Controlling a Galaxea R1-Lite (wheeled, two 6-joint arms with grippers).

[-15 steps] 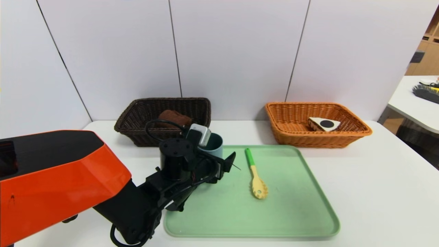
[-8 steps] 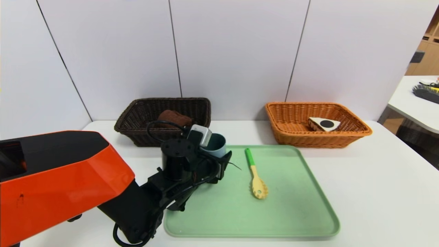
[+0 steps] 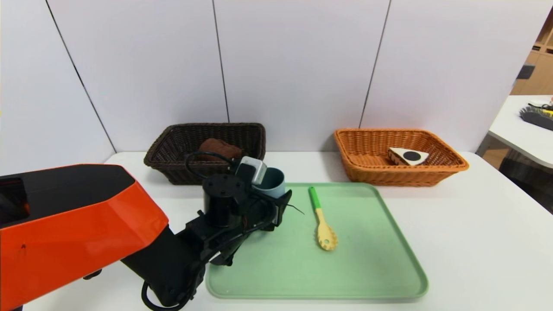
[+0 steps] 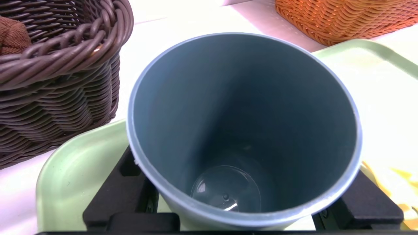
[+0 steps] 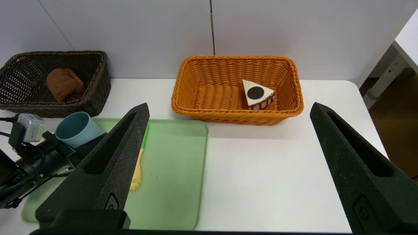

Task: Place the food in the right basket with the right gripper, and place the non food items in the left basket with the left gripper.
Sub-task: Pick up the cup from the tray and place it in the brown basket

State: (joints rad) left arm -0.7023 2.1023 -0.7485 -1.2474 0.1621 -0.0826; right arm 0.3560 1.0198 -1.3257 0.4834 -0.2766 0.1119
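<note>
Cup (image 3: 271, 183) shifted slightly rightward | left end effector (image 4: 245, 174) now clamping it over tray (image 3: 315, 298), left-basket (image 3: 205, 166) drop next | right end effector (image 5: 230, 106) parked tableside, spread | cake slice (image 3: 409, 156) in orange basket (image 3: 402, 172)

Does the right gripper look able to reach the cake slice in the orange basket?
Probably yes: the right gripper is open, and nothing seems to cover the cake slice.

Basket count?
2. The dark brown basket stands behind the tray's left end; the orange basket stands behind and to the right of the tray. Others could be hidden behind the left arm.
</note>
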